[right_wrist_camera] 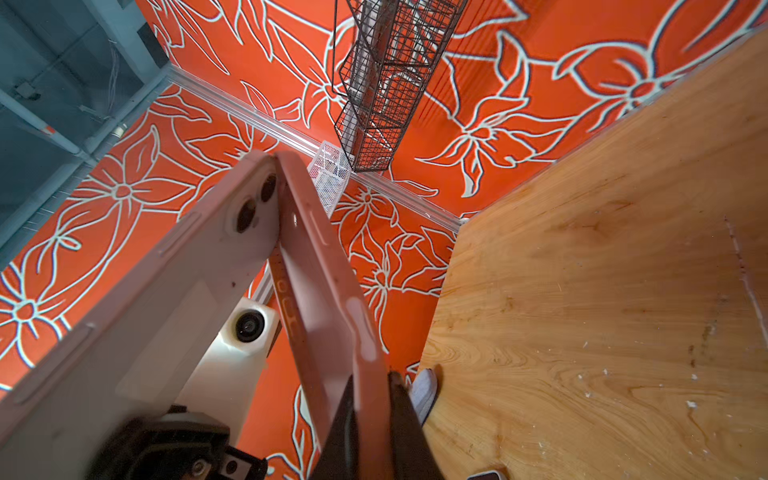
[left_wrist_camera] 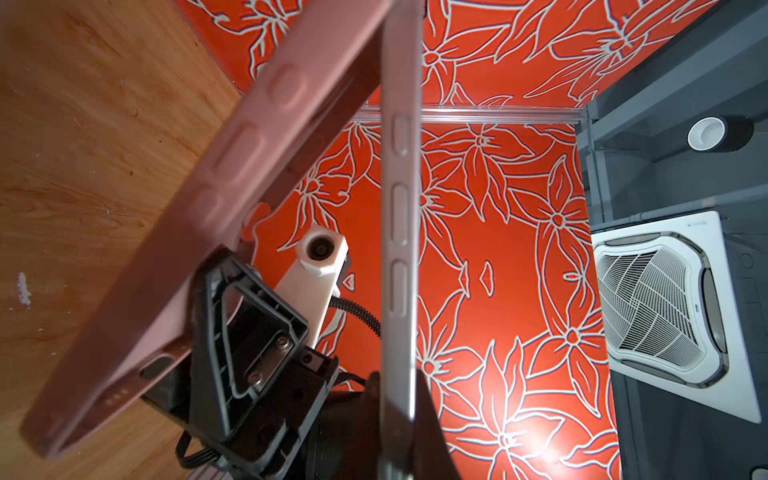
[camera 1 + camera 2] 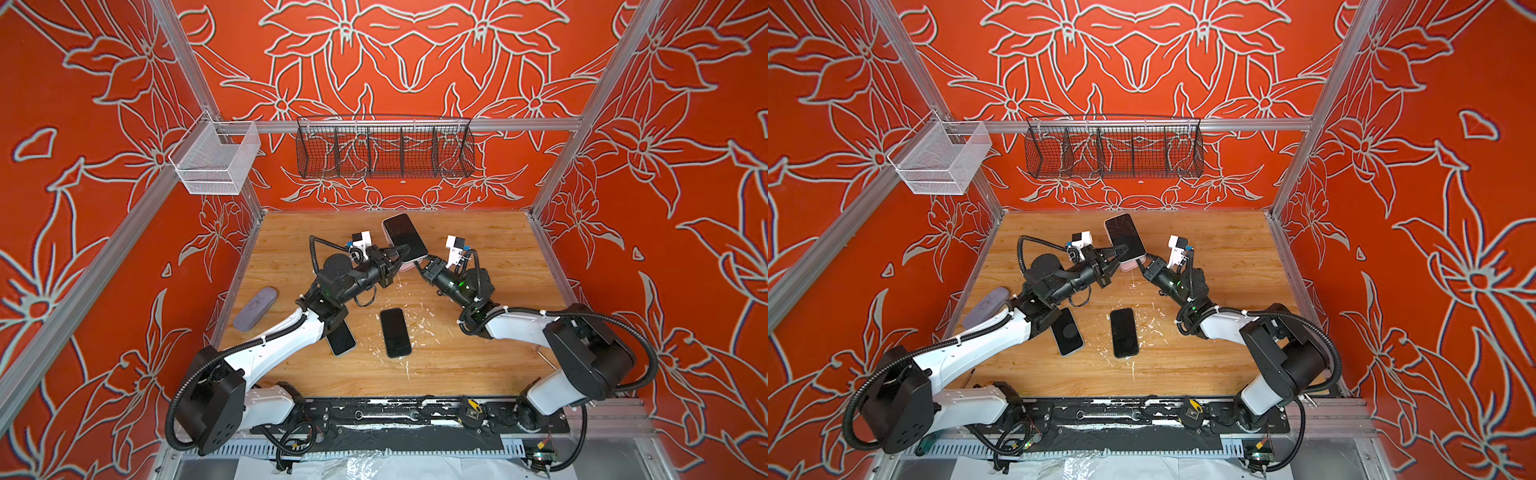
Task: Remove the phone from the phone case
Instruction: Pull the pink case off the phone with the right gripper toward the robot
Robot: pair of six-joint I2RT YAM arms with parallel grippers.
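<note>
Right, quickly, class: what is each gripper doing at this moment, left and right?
Left gripper: closed, holding the phone.
Right gripper: closed, holding the pink phone case.

Free table [image 3: 507, 241] rightward (held phone [image 3: 405, 237] mid-rear, loose phone [image 3: 395, 332] centre-front)

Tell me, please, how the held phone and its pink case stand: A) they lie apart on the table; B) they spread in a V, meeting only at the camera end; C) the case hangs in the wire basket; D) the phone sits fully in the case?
B: in the right wrist view the phone and the case fan apart in a V and meet only beside the camera lenses, both off the table.
</note>
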